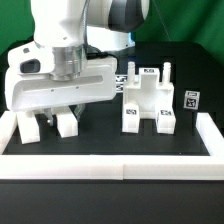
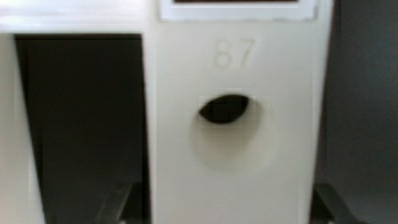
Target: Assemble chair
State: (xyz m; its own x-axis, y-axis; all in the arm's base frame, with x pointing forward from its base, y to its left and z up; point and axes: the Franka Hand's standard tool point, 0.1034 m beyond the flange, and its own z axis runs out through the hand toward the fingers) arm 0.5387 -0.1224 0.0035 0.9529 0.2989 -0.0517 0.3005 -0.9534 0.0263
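Chair panel (image 1: 30, 92) sits directly beneath end effector (image 1: 68, 78), long axis level and crosswise; jaws clamp its right-hand bar.

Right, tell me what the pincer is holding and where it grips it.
The pincer looks shut on a white chair part with a round hole, gripping its two long sides; which part, I cannot tell.
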